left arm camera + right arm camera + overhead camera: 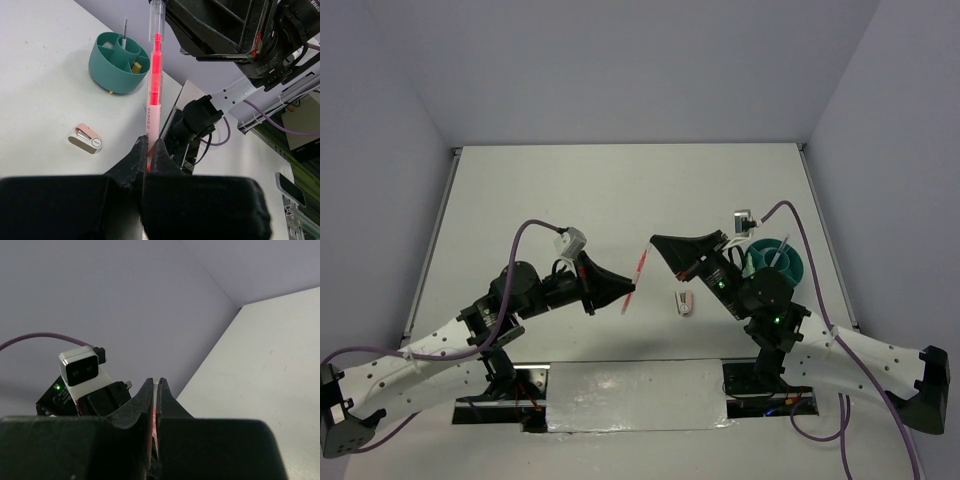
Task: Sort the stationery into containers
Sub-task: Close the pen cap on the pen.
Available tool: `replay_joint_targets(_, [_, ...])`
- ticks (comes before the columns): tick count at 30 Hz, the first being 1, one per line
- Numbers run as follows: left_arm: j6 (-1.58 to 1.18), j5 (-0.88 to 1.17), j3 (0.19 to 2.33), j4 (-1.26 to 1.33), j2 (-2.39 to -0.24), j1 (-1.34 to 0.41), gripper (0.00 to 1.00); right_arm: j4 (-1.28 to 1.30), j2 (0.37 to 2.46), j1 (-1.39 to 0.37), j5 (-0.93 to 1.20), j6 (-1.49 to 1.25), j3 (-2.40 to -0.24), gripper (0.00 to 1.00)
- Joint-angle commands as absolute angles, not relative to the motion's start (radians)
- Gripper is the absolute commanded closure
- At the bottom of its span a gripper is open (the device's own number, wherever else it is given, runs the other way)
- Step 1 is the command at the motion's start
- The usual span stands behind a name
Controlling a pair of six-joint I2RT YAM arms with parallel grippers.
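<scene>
A pink-red pen [639,268] hangs in the air over the middle of the table, gripped at its upper end and near its middle. My left gripper [631,290] is shut on it just below the middle, and the pen [155,75] runs up from the jaws. My right gripper [654,242] is shut on its upper end, with pink showing between its jaws [156,385]. The round teal cup [783,263] stands at the right, partly behind the right arm. It holds a thin grey pen [124,27] and a yellow-brown block [140,66] in its compartments [120,62]. A pink-white mini stapler [684,302] lies on the table [86,139].
White table [620,190] enclosed by grey walls at the back and sides. Purple cables [535,228] loop off both arms. The left arm's wrist camera [80,369] faces the right gripper at close range.
</scene>
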State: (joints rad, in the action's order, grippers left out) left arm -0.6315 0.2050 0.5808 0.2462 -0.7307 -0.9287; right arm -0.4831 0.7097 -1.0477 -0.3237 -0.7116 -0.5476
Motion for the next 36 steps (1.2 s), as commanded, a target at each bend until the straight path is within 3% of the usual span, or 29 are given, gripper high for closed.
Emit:
replay_joint_targets(1, [-0.615,0.195,0.611,0.288,-0.712,-0.934,1.00,-0.525,0.709,-1.058,-0.321,-0.696,-0.540,1.00])
replay_joint_targets(18, [-0.594,0.157,0.629,0.285,-0.716,-0.934,1.00,-0.545,0.765,-1.118,-0.275,-0.644,-0.546,1.00])
replay_joint_targets(26, [-0.525,0.107,0.637,0.296,-0.672,-0.934,1.00,-0.522,0.796,-1.137,-0.152,-0.589,-0.552,1.00])
replay_joint_targets(31, [-0.463,0.132,0.614,0.366,-0.647,-0.933,1.00,-0.517,0.799,-1.141,-0.060,-0.548,-0.583,0.92])
replay_joint_targets(36, [-0.449,0.118,0.597,0.410,-0.617,-0.934,1.00,-0.543,0.805,-1.154,-0.029,-0.541,-0.569,0.95])
